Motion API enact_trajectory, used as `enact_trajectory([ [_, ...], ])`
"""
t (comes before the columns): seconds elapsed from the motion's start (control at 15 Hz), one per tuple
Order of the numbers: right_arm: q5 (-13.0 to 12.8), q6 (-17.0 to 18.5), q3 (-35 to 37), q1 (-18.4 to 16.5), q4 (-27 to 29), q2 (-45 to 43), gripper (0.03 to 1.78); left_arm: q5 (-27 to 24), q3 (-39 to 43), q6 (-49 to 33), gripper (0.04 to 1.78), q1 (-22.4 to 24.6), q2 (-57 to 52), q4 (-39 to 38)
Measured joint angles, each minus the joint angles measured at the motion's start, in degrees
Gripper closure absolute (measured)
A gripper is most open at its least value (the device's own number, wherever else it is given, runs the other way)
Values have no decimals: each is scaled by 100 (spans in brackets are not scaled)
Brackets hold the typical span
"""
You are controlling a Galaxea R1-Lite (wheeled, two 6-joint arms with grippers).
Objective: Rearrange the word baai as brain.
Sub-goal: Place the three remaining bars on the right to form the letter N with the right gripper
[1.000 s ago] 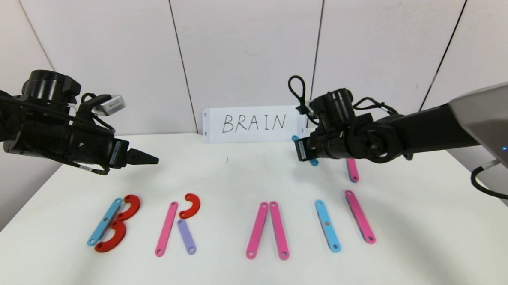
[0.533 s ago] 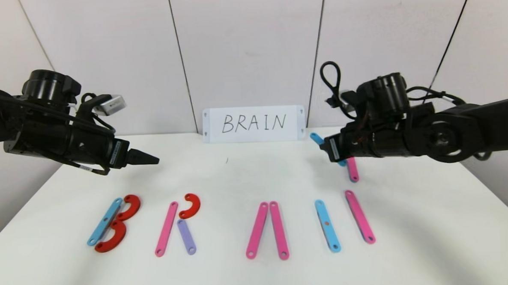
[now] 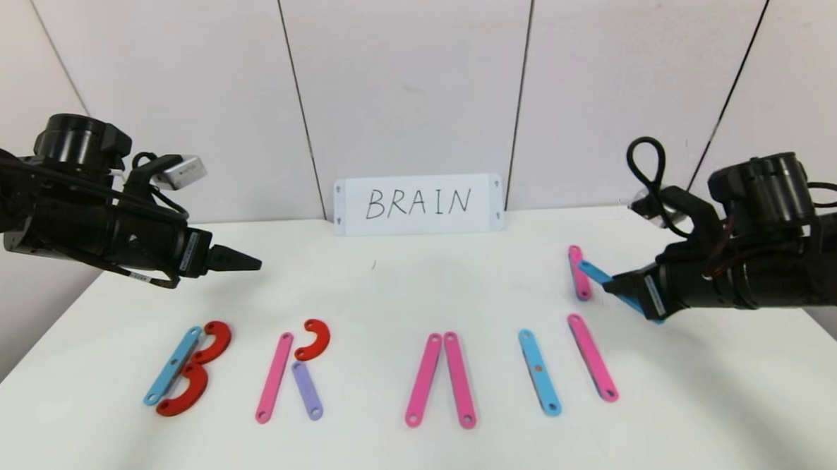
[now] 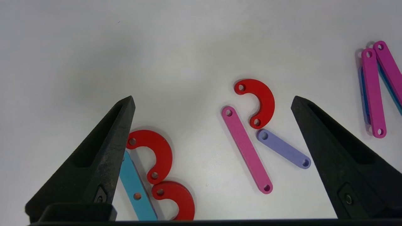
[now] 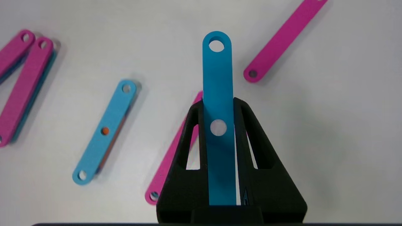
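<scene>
The letters lie in a row on the white table: a B point(image 3: 188, 369) of a light-blue strip and two red curves, an R point(image 3: 294, 371) of pink strip, red curve and purple strip, two pink strips point(image 3: 439, 379) joined at the top, a light-blue strip point(image 3: 540, 372) and a pink strip point(image 3: 593, 357). A short pink strip point(image 3: 578, 272) lies behind them. My right gripper point(image 3: 615, 286) is shut on another blue strip point(image 3: 595, 272), held in the air just right of the short pink strip; the wrist view shows the strip point(image 5: 217, 69) sticking out past the fingertips. My left gripper point(image 3: 246, 260) hangs open above and behind the B and R point(image 4: 248, 147).
A white card point(image 3: 417, 204) with handwritten BRAIN stands against the back wall. Bare table point(image 3: 715, 391) lies right of the last pink strip and in front of the row. The table's edges run close on both sides.
My right gripper has swung right and toward the front with the blue strip, from near the card to the table's right side, uncovering the short pink strip. The left arm has not moved.
</scene>
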Motion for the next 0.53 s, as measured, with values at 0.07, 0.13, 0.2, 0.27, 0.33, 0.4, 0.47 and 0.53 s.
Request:
enact_trajectory([
  [0.07, 138, -127, 178, -113, -2, -82, 153, 0, 0, -1, 8, 2, -2, 0],
  [0.13, 243, -245, 319, -216, -2, -145, 153, 2, 0, 0, 8, 2, -6, 2],
  [0.2, 282, -336, 463, -286, -6, -177, 153, 2, 0, -1, 8, 2, -9, 0],
  [0.27, 293, -400, 578, -325, -13, -179, 153, 2, 0, -1, 8, 2, -9, -6],
  [0.33, 312, -428, 675, -352, -17, -154, 153, 2, 0, 0, 8, 0, -11, -5],
  [0.4, 322, -435, 719, -363, -39, -107, 153, 2, 0, 0, 8, 2, -11, -2],
  [0.47, 323, -436, 741, -367, -57, -52, 153, 0, 0, -1, 8, 2, -16, -5],
  [0.53, 323, -436, 758, -372, -144, 28, 153, 2, 0, -4, 8, 2, -20, -5],
])
